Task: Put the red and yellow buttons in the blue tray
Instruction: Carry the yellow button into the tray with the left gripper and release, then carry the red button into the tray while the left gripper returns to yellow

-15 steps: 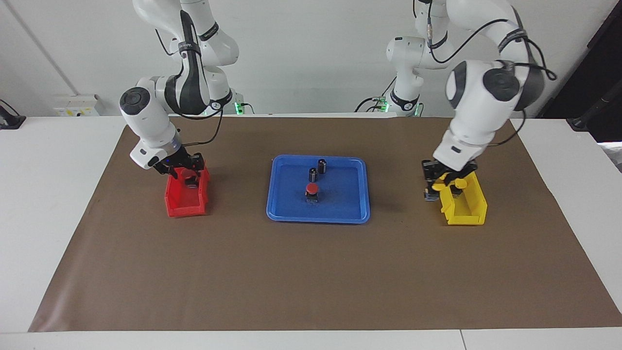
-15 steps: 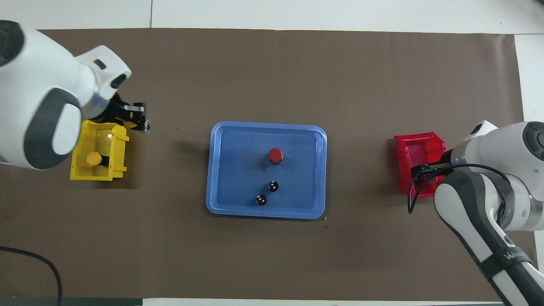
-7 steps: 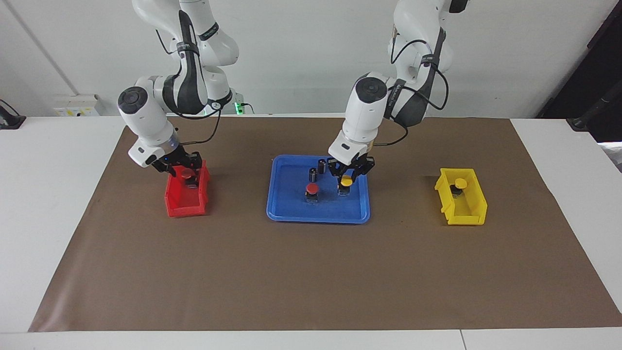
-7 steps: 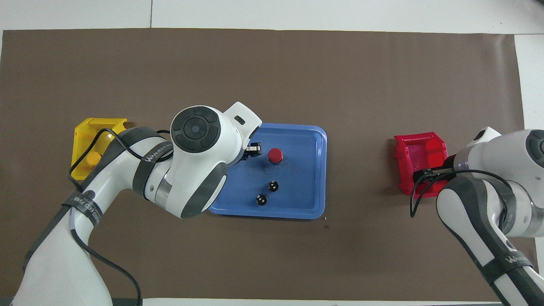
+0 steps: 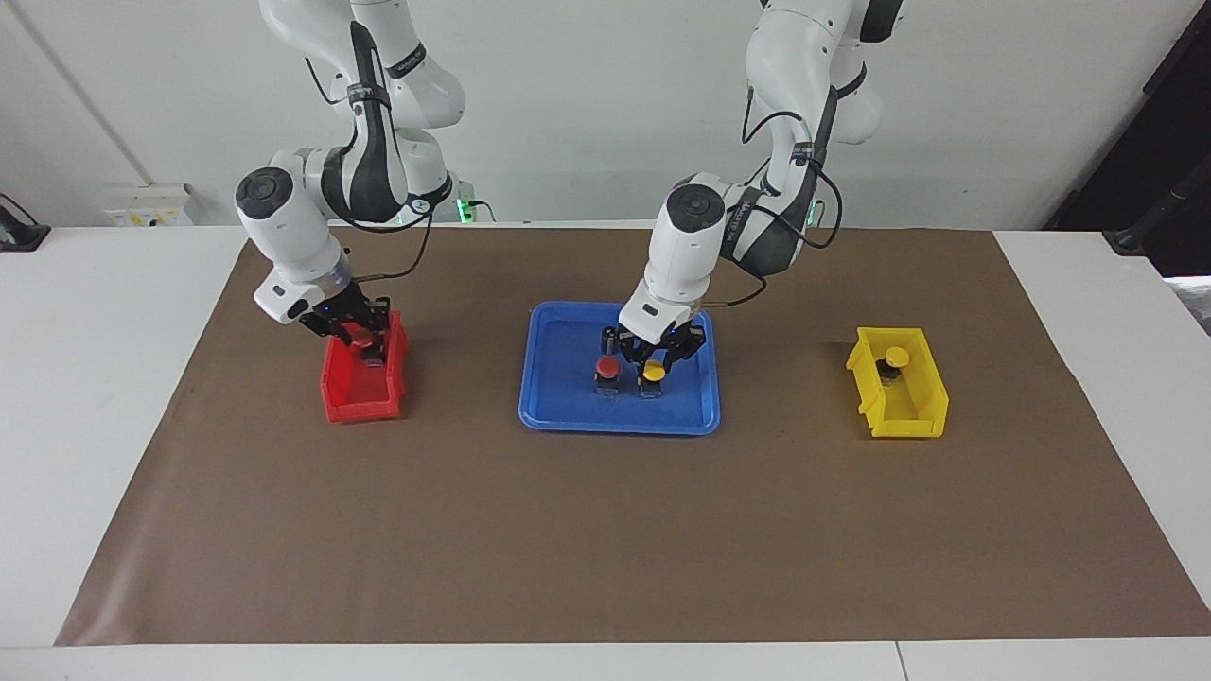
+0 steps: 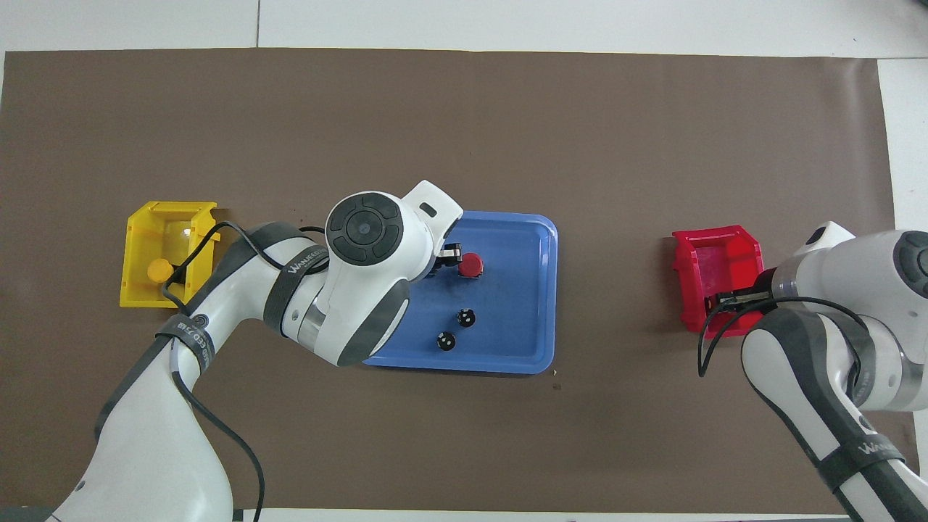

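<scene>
Jaws on both grippers can't be read as clamped or apart from here, so I won't call either one

Nearest the robots in the blue tray (image 5: pixel 620 427) are two dark cylinders (image 6: pixel 466 317), upright. One is just beside the left gripper (image 5: pixel 653 357) and I want it left alone.

Right gripper (image 5: pixel 362 333) is low in the red bin (image 5: pixel 359 402), at the end of the bin nearer the robots. It straddles the bin red button (image 5: pixel 359 336). Held or not, can't say. Bin yellow button (image 5: pixel 896 357) sits upright at the matching end of the yellow bin (image 5: pixel 899 416), with no gripper on it.

Left gripper is down in the tray around the tray yellow button (image 5: pixel 653 372). That one stands upright just beside the tray red button (image 5: pixel 606 368), caps close but apart, I think.

My read is two buttons in the tray and two to go. The next move turns on the bin red button: its long axis is vertical and bin walls are on three sides, so I'd go straight up first. The tray lies toward the left arm's end of the table from it. Bare tray floor is toward the right arm's end and farther from the robots than the buttons. The left arm is nearer the yellow bin
</scene>
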{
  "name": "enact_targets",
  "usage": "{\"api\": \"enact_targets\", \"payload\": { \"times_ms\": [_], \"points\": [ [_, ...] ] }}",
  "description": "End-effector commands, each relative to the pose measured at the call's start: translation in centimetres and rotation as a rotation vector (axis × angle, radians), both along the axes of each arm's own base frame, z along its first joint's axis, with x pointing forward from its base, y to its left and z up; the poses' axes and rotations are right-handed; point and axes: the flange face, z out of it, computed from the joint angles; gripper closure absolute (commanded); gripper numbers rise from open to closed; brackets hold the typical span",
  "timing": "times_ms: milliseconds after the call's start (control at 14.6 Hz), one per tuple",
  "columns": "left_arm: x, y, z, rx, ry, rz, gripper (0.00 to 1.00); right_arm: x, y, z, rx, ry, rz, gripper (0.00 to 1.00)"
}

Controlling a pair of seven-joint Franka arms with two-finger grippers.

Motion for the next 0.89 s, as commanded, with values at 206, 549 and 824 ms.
{"api": "enact_targets", "payload": {
  "times_ms": [206,549,824],
  "points": [
    [0.9,1.9,4.7,0.016,0.046,0.023,0.07,1.9,0.1,2.9,0.013,-0.027,0.027,0.73],
    [4.7,11.7,9.6,0.044,0.089,-0.056,0.00,8.0,2.6,11.4,0.019,0.048,0.015,0.72],
    [7.1,21.1,14.1,0.039,0.100,-0.126,0.00,10.9,14.3,15.1,0.009,-0.001,-0.068,0.70]
  ]
}}
